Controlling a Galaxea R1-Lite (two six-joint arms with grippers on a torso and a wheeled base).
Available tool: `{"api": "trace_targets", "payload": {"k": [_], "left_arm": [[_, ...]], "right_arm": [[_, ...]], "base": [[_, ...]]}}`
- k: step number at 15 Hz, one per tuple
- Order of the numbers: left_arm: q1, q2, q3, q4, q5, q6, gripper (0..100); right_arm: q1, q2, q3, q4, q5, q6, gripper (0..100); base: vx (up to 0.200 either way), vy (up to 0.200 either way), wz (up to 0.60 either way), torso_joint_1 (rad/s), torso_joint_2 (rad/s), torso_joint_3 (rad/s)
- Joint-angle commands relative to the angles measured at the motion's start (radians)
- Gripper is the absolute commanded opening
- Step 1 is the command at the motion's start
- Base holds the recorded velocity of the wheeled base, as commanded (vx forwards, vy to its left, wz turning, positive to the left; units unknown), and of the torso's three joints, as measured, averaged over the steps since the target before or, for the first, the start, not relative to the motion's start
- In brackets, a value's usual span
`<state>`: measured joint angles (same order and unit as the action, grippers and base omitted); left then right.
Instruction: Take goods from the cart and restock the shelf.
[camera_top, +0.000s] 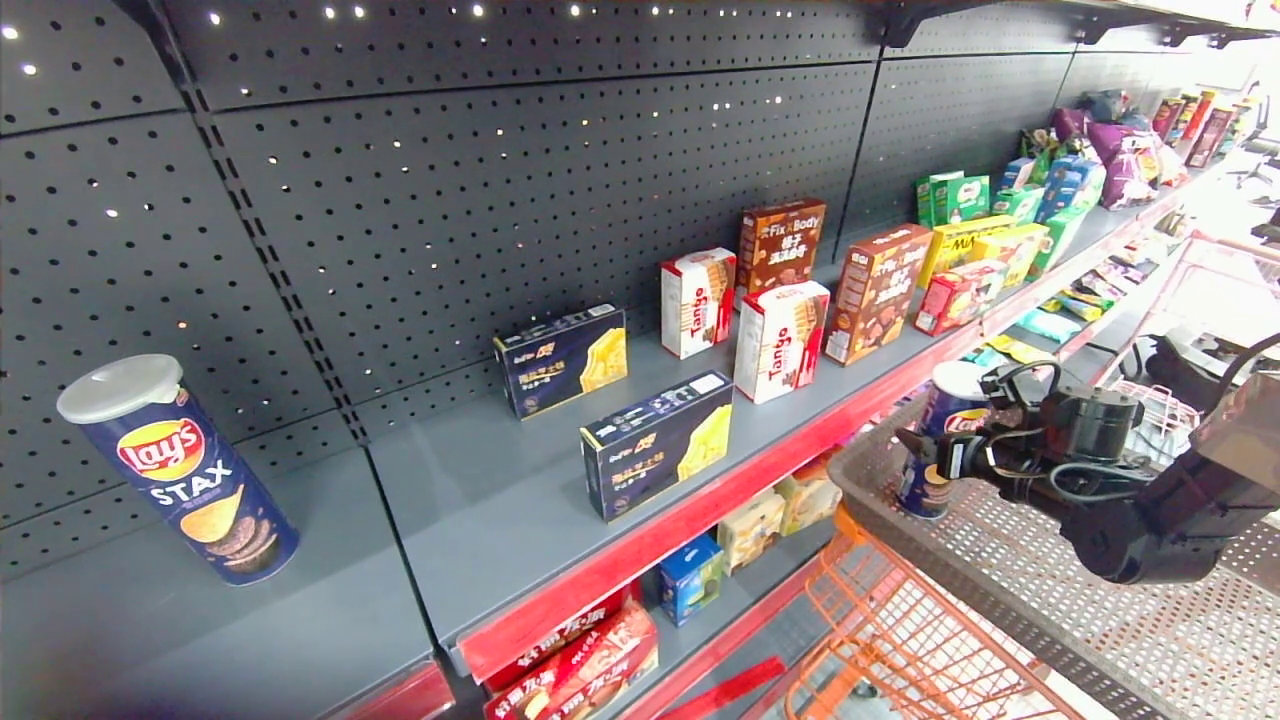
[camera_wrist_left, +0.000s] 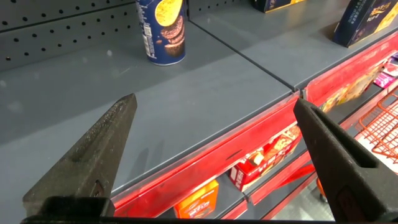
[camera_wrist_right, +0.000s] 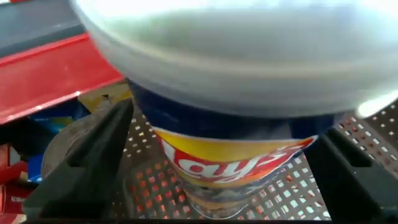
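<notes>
- Blue cylindrical chip can with a translucent plastic lid (camera_wrist_right: 230, 155) stands upright on the mesh floor of the cart, in the corner nearest the shelf.
- Right tool (camera_wrist_right: 227, 134) sits around this can just below the lid, one side of it on each flank; I cannot tell whether it is clamped on the can or only framing it.
- Grey perforated cart basket on an orange wire frame (camera_top: 1000, 590) stands just beside the red front edge of the grey metal shelf (camera_top: 480, 480).
- Left tool (camera_wrist_left: 214, 102) is spread wide with nothing between its two dark fingers, hanging over the shelf's front edge.
- Second blue chip can of the same kind (camera_top: 190, 480) stands on the shelf near the left tool, close to the black pegboard back wall (camera_top: 500, 180).
- Farther along the shelf stand two dark blue boxes (camera_top: 655, 440), then two red-and-white boxes (camera_top: 780, 340), then two brown boxes (camera_top: 875, 292).
</notes>
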<state>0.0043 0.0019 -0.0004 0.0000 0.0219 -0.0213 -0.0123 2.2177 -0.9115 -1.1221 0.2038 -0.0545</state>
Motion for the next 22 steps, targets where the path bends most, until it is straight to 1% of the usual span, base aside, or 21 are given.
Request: {"api": "trace_targets", "payload": {"k": [1,6,8,11,12,19,22], "left_arm": [[0.000,0.000,-0.001,0.000,0.000,0.000,100],[0.000,0.000,0.000,0.000,0.001,0.000,100],[0.000,0.000,0.000,0.000,0.000,0.000,100],[0.000,0.000,0.000,0.000,0.001,0.000,100],[0.000,0.000,-0.001,0.000,0.001,0.000,100],[0.000,0.000,0.000,0.000,0.001,0.000,100],[0.000,0.000,-0.001,0.000,0.001,0.000,100]], "right_arm": [[0.000,0.020,-0.004,-0.001,0.000,-0.001,100],[-0.018,0.034,-0.035,-0.004,0.005,-0.001,100],[-0.021,0.045,-0.066,0.002,0.039,-0.001,100],[-0.020,0.057,-0.106,0.008,0.045,-0.001,100],[-0.020,0.057,-0.104,0.008,0.048,-0.001,0],[-0.018,0.027,-0.076,0.013,0.058,-0.002,0],[-0.032,-0.096,-0.063,0.130,0.055,-0.011,0]], "base": [[0.000,0.000,0.00,0.000,0.00,0.000],[0.000,0.000,0.00,0.000,0.00,0.000],[0.000,0.000,0.00,0.000,0.00,0.000],[0.000,0.000,0.00,0.000,0.00,0.000],[0.000,0.000,0.00,0.000,0.00,0.000],[0.000,0.000,0.00,0.000,0.00,0.000],[0.000,0.000,0.00,0.000,0.00,0.000]]}}
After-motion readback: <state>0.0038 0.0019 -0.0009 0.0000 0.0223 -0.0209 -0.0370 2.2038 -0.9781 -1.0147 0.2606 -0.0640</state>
